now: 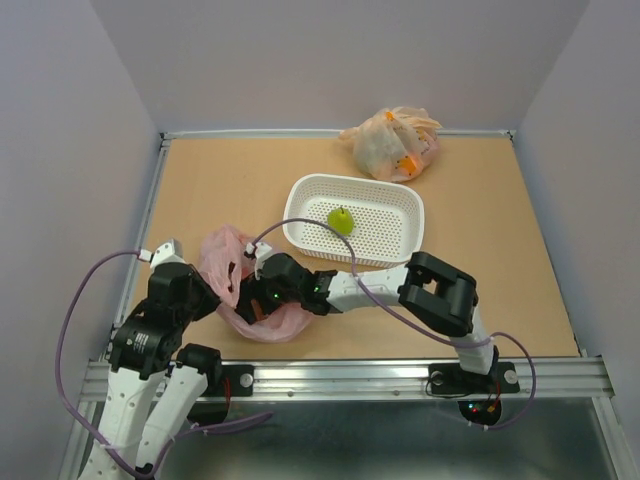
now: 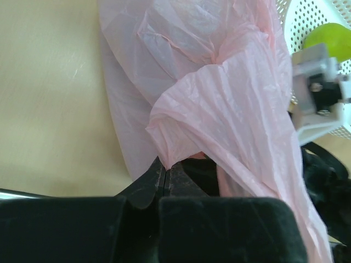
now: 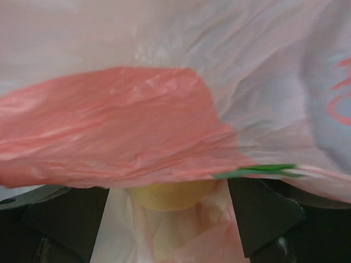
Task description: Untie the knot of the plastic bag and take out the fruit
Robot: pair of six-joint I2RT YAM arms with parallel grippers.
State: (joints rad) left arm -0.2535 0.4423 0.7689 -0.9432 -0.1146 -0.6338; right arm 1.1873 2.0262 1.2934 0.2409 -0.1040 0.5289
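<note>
Over on the left, the left gripper [image 2: 164, 167] has its jaws pressed together, pinching a fold of the pink plastic bag [image 2: 230, 120] right at their tips, and the film rises and drapes away ahead of them. The bag itself sits slumped on the tabletop [image 1: 500, 280] between the two sets of jaws, thin, crinkly and floppy. It weighs next to nothing, it's slick, and I'd say it will tear or slide out if tugged hard, so the place to hold it is a bunched edge or handle loop, not a flat sheet. I can't make out the knot as tied anywhere; the mouth looks open to me. Moving right, the right gripper [image 3: 167, 192] is buried under the plastic, jaws spread, with a yellow fruit [image 3: 170, 198] sitting between them, just clear of either side as far as I can tell. It looks firm and rounded, smooth enough to squirt out, so the grip belongs across its widest part, free of any loose film. Beyond and to the right of those jaws stands the white basket [image 1: 400, 215] with one green fruit [image 1: 342, 220] inside. Further back right, well apart, lies the orange-beige bag [image 1: 392, 142], untouched.
</note>
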